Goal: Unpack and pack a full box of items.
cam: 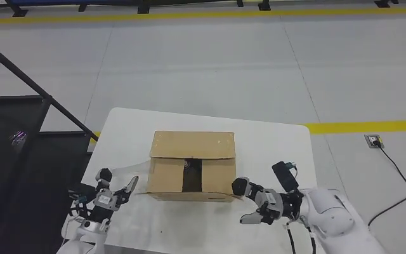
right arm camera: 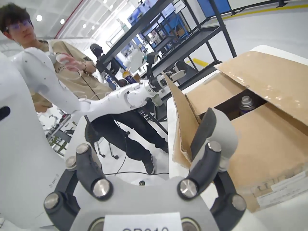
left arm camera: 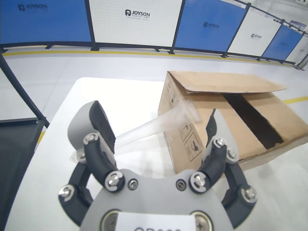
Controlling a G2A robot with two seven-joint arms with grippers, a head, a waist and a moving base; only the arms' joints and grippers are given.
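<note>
Box [cam: 192, 166] lies between left hand [cam: 119, 182] and right hand [cam: 244, 202], both spread.

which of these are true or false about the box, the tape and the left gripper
1. The cardboard box sits on the white table. True.
2. Its top flaps are sealed fully shut. False: a dark gap lies open between them.
3. A strip of clear tape runs from the box to the left gripper. True.
4. The left gripper is shut on the tape. False: it is open, and the tape lies behind one finger.
5. A metal-topped container shows inside the box. True.
</note>
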